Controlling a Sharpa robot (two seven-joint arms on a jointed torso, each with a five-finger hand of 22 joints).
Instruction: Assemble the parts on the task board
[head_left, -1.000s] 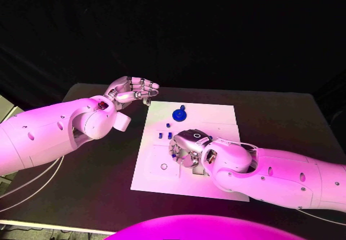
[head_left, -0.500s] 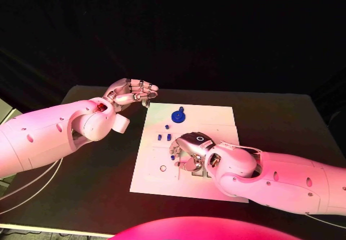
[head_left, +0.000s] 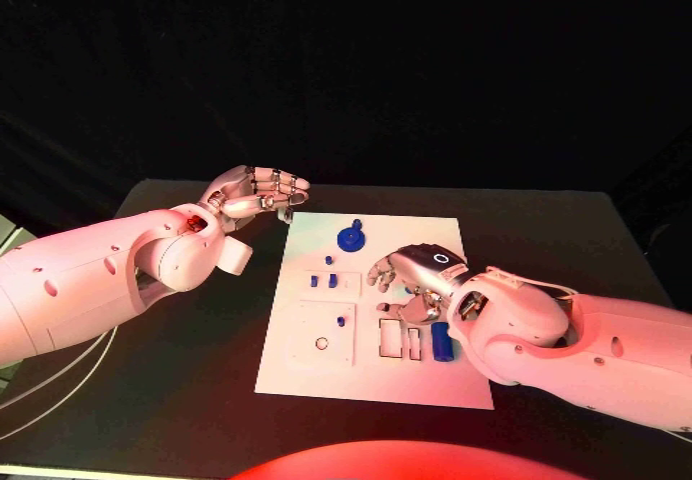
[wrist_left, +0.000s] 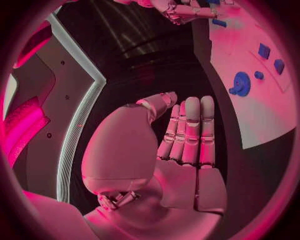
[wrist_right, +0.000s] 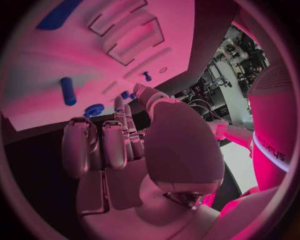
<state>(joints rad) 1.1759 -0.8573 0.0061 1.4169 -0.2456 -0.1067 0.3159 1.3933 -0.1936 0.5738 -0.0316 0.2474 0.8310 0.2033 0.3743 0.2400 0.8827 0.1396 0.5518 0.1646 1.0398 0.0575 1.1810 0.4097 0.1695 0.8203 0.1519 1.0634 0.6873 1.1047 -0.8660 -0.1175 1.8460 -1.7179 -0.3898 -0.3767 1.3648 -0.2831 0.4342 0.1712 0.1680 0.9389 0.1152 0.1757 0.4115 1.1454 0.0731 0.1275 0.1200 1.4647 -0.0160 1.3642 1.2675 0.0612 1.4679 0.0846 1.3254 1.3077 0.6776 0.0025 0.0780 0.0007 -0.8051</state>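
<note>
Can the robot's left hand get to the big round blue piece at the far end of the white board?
Probably yes. The left hand hovers just off the task board, near the round blue piece, with nothing between them.

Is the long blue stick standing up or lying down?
Lying down. The long blue stick lies flat on the white task board, beside the right hand.

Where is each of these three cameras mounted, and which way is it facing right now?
Head view: on the robot's head, looking down at the task board, with the left hand at the board's far left corner and the right hand over its middle.
Left wrist view: behind the left hand, facing past its fingers to the board.
Right wrist view: behind the right hand, facing the board.
Shared: all three show the round blue part.
</note>
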